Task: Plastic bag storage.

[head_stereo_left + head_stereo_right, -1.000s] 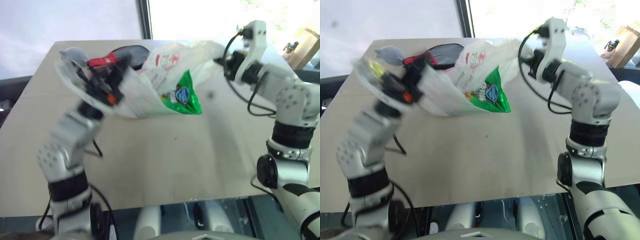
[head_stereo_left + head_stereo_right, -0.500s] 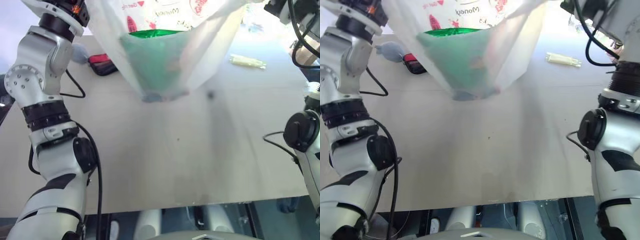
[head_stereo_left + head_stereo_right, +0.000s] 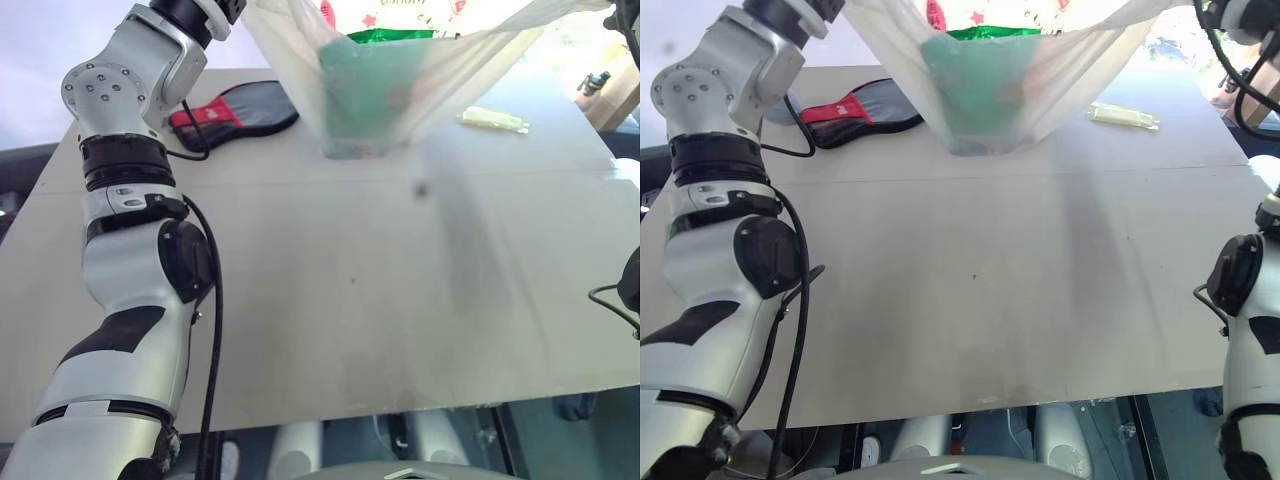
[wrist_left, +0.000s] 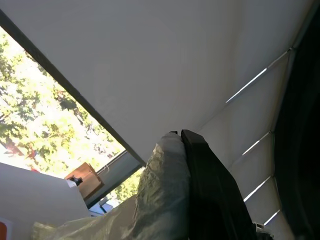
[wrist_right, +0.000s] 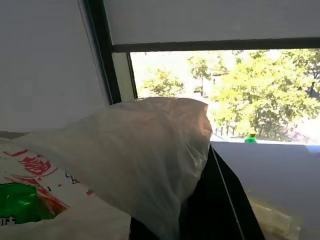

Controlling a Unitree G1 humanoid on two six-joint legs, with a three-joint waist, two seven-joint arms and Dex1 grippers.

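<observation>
Surface: one pale wooden table, matte, with a faint seam across it.

Room: window with leafy trees outside, dark frame, white roller blind overhead.

One plastic bag, thin, translucent white with red print, hanging in the air between the two raised arms, its bottom just above the far part of the table. Left gripper: jaws pressed together, pinching one bunched edge of the bag. Right gripper: jaws likewise closed on the opposite bunched edge, plastic draped over the fingers.

One green packet, inside the bag, below and between the two sets of jaws, seen through the plastic.

One black and red pouch, flat on the table, beneath the left jaws.

One small pale yellowish packet, flat on the table, beneath the right jaws.
</observation>
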